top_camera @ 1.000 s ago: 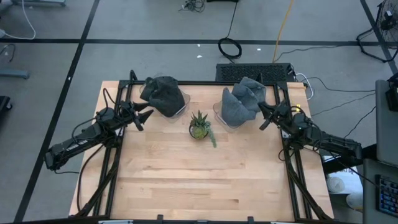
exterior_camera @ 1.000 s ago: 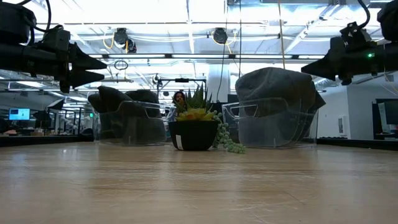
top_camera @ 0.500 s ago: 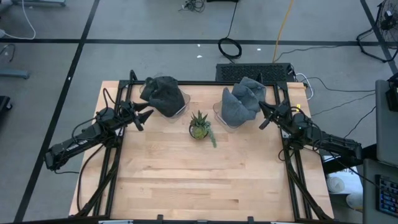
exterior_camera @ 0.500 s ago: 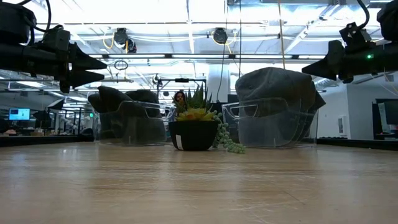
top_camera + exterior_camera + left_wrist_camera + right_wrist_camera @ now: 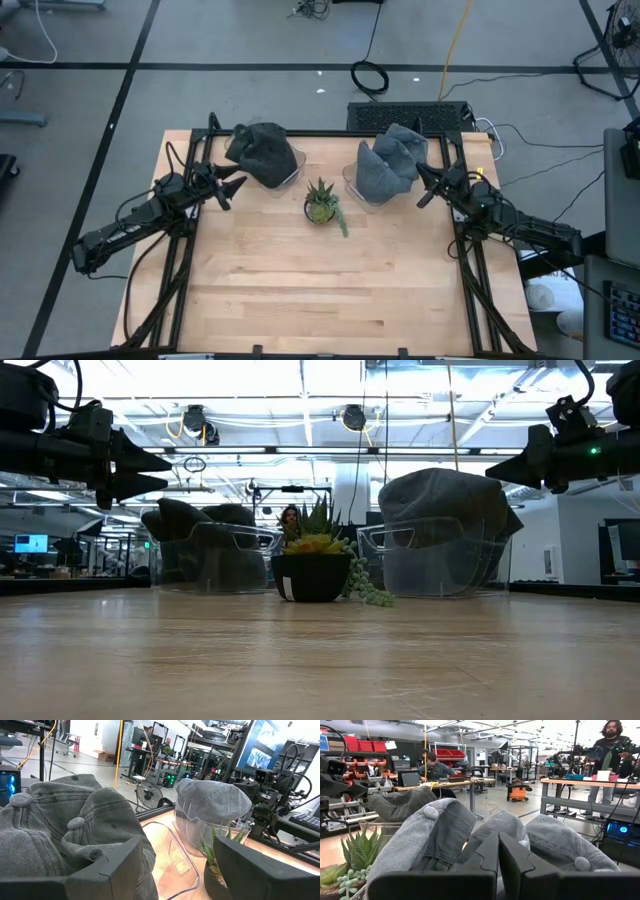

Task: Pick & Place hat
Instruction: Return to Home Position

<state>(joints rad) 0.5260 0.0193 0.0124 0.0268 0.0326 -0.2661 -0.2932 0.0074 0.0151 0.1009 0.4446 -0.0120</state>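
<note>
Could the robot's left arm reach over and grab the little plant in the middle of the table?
Probably yes. The left pincer hangs open at the left of the table, with only bare wood between it and the plant. The bin of caps sits off that line.

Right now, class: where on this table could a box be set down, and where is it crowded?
Free: the table from the plant to its near edge. Crowded: the far strip, plant between left bin and right bin, left gripper and right gripper beside them.
</note>
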